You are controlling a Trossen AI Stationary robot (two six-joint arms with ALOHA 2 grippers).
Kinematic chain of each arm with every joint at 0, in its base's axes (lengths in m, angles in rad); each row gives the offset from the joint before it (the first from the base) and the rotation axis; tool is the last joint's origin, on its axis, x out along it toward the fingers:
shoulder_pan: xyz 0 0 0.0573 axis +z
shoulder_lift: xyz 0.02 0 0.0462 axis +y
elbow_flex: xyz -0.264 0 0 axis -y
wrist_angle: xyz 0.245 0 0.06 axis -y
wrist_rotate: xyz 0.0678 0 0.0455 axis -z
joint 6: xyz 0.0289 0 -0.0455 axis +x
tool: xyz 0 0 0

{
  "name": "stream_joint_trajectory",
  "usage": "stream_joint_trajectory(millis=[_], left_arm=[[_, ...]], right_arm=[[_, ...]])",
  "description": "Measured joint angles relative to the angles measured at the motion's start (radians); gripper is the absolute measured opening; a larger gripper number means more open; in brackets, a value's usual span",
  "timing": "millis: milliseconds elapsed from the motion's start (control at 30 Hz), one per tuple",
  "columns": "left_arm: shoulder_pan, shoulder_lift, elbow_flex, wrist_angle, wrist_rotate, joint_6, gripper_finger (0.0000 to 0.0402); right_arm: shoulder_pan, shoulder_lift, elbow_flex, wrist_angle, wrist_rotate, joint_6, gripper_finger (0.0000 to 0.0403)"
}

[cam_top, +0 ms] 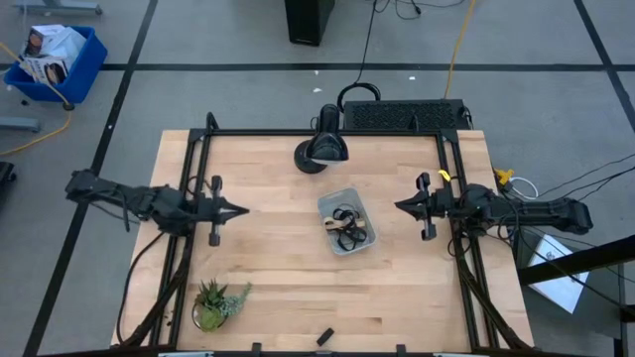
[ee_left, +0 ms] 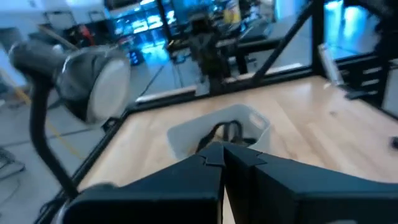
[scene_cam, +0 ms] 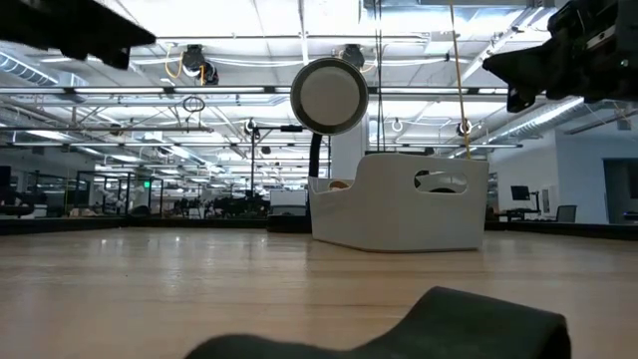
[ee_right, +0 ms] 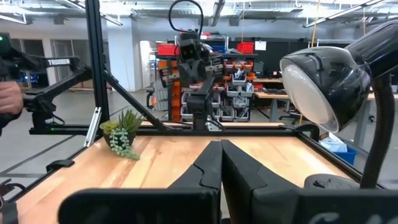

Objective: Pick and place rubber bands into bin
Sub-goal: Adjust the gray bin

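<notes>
Several rubber bands (cam_top: pixel 345 226), black and tan, lay in the bin (cam_top: pixel 335 198), between the left gripper (cam_top: pixel 241 210) and right gripper (cam_top: pixel 399 205), nearer the right; both had fingers pressed together, holding nothing. A desk lamp (cam_top: pixel 322 147) stood just beyond the bin. A potted plant (cam_top: pixel 214 303) and small black piece (cam_top: pixel 323 337), seen from overhead, sat nearer the front edge; the low view showed the bin (scene_cam: pixel 399 214) under the lamp head.
</notes>
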Motion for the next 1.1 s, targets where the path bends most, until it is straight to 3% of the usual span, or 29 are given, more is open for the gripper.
stream_joint_trajectory(millis=[233,333,500,767,1100], left_arm=[[0.174,-0.038,-0.040,-0.004,0.231,-0.027,0.0001],[0.201,-0.080,-0.040,0.005,0.293,-0.022,0.0001],[0.204,-0.156,-0.055,0.027,0.308,0.000,0.0001],[0.222,-0.260,-0.201,0.155,0.345,0.009,0.0000],[0.248,-0.284,-0.292,0.180,0.415,-0.046,0.0000]], right_arm=[[-0.048,0.000,0.000,-0.028,-0.008,-0.023,0.0000],[-0.062,-0.009,0.000,-0.020,-0.070,-0.013,0.0000],[-0.067,-0.013,0.000,-0.020,-0.079,0.024,0.0000],[-0.067,-0.014,0.000,-0.027,-0.080,0.041,0.0000],[-0.065,-0.002,-0.007,-0.040,-0.132,0.075,0.0000]])
